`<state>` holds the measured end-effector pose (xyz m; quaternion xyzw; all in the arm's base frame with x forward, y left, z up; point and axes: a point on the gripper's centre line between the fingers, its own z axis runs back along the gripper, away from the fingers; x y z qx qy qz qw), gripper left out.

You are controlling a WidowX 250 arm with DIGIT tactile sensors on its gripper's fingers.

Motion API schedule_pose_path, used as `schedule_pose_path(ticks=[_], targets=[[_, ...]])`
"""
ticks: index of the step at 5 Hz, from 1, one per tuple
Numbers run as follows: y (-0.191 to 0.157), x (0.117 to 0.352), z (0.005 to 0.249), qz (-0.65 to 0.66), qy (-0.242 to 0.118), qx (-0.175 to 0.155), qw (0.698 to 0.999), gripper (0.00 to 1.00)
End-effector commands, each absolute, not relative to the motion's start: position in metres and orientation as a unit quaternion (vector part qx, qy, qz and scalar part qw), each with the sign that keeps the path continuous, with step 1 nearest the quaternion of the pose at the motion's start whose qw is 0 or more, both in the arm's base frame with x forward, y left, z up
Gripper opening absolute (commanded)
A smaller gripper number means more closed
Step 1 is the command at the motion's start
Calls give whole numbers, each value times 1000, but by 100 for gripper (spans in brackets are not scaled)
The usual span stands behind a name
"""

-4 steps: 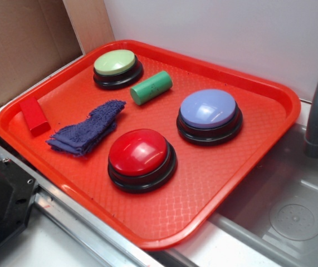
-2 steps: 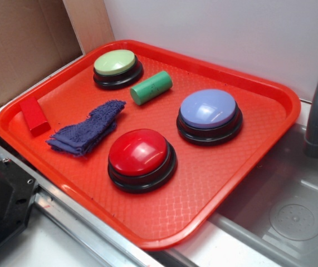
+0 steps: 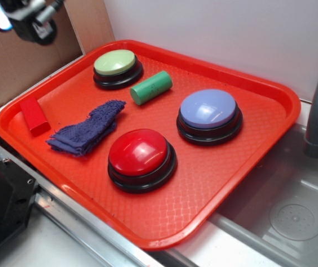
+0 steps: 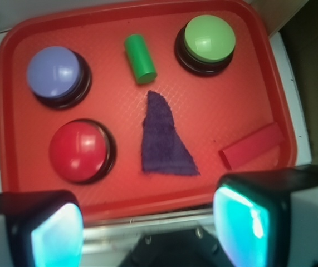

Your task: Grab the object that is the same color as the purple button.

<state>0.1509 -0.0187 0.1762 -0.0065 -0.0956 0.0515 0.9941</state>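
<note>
My pincer [image 4: 147, 222] hangs wide open, empty, above the tray's [image 4: 14, 161] near edge; the rag [image 4: 163, 139] looks soft, light; I'd pinch its middle.

Fuzzy terry cloth rag [image 3: 84, 133] lies on a textured plastic tray [image 3: 220, 183] beside glossy-domed red button [image 3: 209, 109].

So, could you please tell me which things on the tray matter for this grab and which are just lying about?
Job:
- purple rag
- purple button
- gripper, open, above the tray's near edge

Lying about:
- red button
- green button
- green cylinder
- red block
</note>
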Motion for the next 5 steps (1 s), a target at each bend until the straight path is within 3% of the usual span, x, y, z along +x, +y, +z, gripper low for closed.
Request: schedule_pose_path(ticks=[1,2,4,5], targets=[[6,180,121,126,-95,32,987,100],[14,196,88,176,-90,34,980,100],[8,213,46,208,-86,34,974,100],[4,215,27,196,-70,14,978,100]])
